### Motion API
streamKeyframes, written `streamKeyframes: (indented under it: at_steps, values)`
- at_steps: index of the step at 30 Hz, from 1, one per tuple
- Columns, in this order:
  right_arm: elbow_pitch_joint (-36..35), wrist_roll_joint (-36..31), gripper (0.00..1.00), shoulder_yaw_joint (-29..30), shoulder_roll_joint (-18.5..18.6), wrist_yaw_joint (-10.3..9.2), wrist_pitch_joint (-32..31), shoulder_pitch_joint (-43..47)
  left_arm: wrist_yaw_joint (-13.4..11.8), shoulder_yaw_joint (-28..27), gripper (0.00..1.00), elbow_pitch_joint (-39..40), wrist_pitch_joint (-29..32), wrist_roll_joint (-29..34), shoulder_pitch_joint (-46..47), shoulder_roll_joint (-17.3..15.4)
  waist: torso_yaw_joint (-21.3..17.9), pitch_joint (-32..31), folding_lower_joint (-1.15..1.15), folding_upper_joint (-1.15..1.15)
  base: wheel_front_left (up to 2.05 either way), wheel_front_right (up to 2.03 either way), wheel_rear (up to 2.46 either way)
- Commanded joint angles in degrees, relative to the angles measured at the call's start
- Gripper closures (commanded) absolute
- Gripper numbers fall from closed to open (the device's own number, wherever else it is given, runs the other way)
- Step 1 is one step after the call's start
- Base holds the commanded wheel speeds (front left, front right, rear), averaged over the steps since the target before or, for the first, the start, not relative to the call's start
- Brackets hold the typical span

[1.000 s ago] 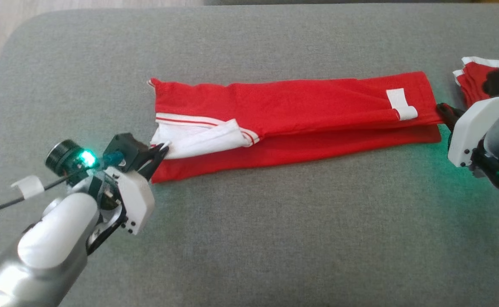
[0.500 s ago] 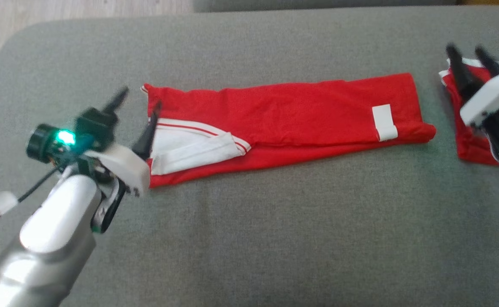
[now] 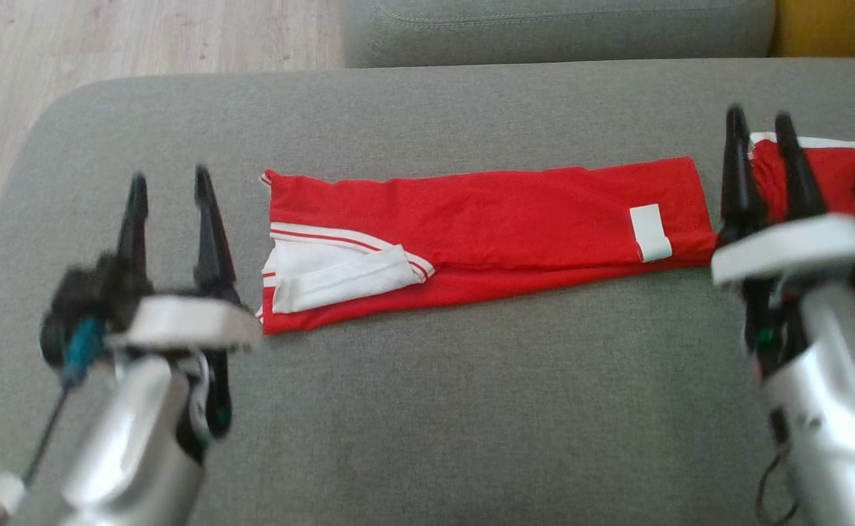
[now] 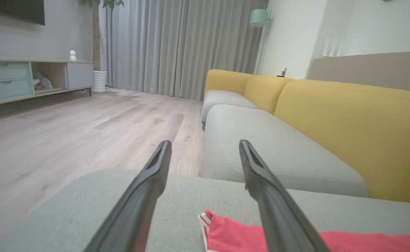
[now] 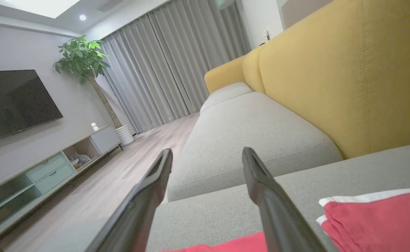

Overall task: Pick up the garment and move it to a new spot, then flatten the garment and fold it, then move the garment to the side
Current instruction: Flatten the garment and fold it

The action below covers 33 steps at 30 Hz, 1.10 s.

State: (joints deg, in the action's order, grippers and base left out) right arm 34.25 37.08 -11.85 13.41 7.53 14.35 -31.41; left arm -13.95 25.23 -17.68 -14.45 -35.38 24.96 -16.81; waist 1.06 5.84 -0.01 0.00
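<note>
So the red garment point(image 3: 485, 226) lies as 1 long strip mid-frame
The left gripper point(image 3: 169, 175) and right gripper point(image 3: 759, 117) hover open at its 2 ends, probably for a crosswise fold.

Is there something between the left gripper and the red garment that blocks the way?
Nothing visible does. The open left gripper hovers just left of the garment, near its white-trimmed end, with bare grey cushion between them.

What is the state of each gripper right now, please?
Left gripper: open, holding nothing, beside the left end of the long folded red-and-white cloth garment.
Right gripper: open, holding nothing, at the garment's right end.
</note>
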Motion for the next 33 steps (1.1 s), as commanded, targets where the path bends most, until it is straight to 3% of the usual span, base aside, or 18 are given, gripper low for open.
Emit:
streamKeyframes:
  at_steps: [1,6,15,21,28,33]
  values:
    - [-5.0,-3.9,0.00,2.1,-2.3,-0.04,0.6,2.7,-0.3,-3.9,0.00,3.4,-0.5,0.8,-0.7,-0.1,0.1,-0.1,0.01,0.00,0.00,0.00,0.00]
    - [-14.2,-15.2,0.00,8.5,-9.6,-0.04,0.6,15.8,1.5,-9.0,0.00,5.0,-0.5,4.9,-10.7,4.6,0.1,-0.3,0.01,0.00,0.00,0.00,0.00]
    - [-17.1,-18.7,0.00,9.4,-10.5,-0.04,0.6,18.5,5.8,-12.6,0.00,3.4,-0.5,10.7,-11.9,8.0,0.7,2.2,0.01,0.00,0.00,0.00,0.00]
    - [-10.1,-24.7,0.00,15.1,-10.5,-0.04,-2.4,12.7,7.8,-14.0,0.00,2.4,-0.5,13.6,-8.5,9.6,1.6,6.1,0.01,0.00,0.00,0.00,0.00]
    - [2.7,-29.7,0.00,26.9,-10.5,-0.04,-6.2,4.2,10.3,-15.5,0.00,2.6,-0.5,15.7,-6.8,11.8,3.7,9.8,0.01,0.00,0.00,0.00,0.00]
    - [11.2,-32.5,0.00,30.1,-10.5,-0.04,-7.3,0.8,11.3,-17.3,0.00,3.3,-0.5,17.0,-6.1,12.7,4.7,10.8,0.01,0.00,0.00,0.00,0.00]
